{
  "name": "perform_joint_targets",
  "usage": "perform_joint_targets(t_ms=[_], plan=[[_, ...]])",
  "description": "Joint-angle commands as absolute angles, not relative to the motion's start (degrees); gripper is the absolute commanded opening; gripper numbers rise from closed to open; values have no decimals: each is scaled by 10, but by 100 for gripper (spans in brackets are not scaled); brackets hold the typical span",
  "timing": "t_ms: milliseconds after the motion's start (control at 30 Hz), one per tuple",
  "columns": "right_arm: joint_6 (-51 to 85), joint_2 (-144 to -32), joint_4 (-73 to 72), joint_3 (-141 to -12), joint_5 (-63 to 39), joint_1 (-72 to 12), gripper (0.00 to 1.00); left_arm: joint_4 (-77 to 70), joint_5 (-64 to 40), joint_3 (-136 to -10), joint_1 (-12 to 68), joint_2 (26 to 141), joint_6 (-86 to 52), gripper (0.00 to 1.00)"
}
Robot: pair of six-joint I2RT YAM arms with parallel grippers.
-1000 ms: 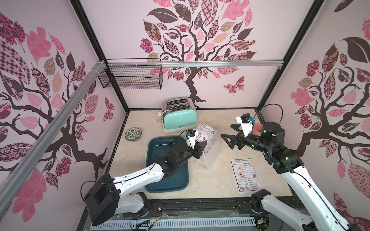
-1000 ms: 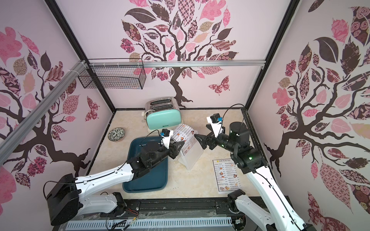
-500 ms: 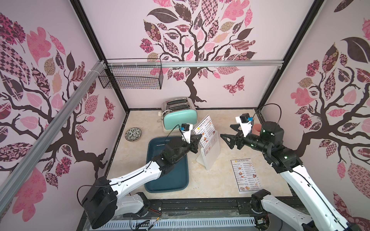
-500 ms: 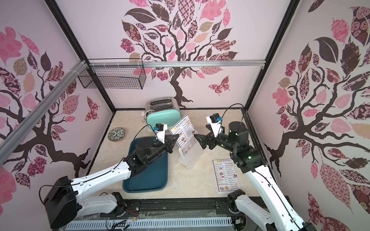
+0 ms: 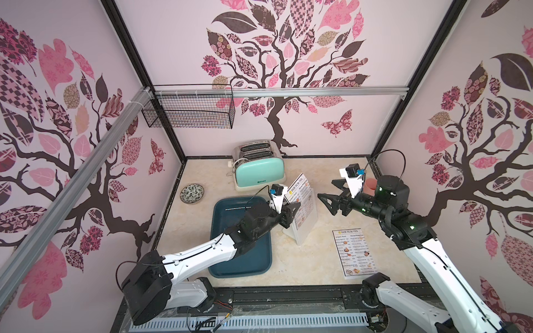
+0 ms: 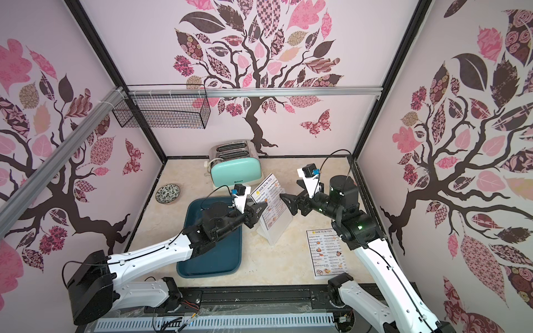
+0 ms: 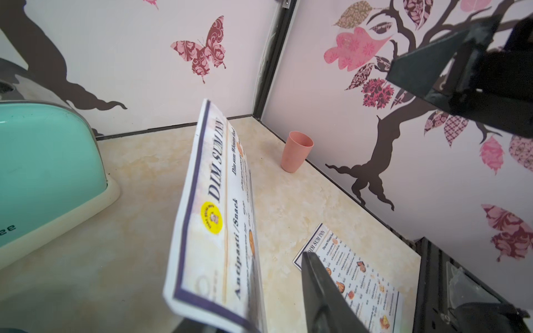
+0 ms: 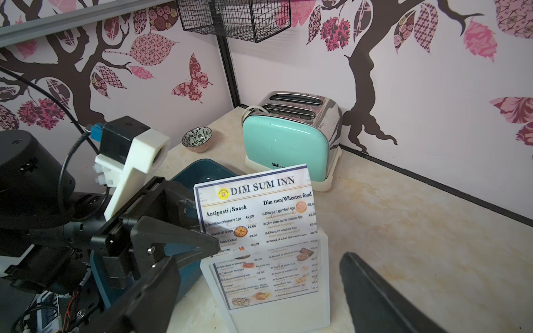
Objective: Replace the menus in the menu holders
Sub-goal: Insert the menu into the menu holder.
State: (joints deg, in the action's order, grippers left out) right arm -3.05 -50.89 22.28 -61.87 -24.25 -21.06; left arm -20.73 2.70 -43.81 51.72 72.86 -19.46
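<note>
Left jaws let go; new menu point(image 5: 301, 197) half into the menu holder point(image 5: 303, 234)
Versus a second back, the sheet stands higher: top half clear above the holder, lower half in the slot, centre of both top views. The left gripper point(image 5: 292, 214) now sits at the sheet's edge with jaws partly parted; the left wrist view shows a gap between finger and paper. Probably a regrip before pushing it further down. Right gripper point(image 5: 326, 204) hangs right of centre, jaws wide, empty. Other menu point(image 5: 356, 250) lies flat on the table point(image 5: 314, 259), lower right
</note>
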Motion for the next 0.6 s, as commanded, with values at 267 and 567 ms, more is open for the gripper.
perform_joint_targets(t_ms=[267,567], plan=[[-32,-501,225,-634,-244,-211,93,-150,30,-505,485,728,-219,28],[-31,-499,228,-633,-243,-211,93,-146,-12,-500,498,743,-211,0]])
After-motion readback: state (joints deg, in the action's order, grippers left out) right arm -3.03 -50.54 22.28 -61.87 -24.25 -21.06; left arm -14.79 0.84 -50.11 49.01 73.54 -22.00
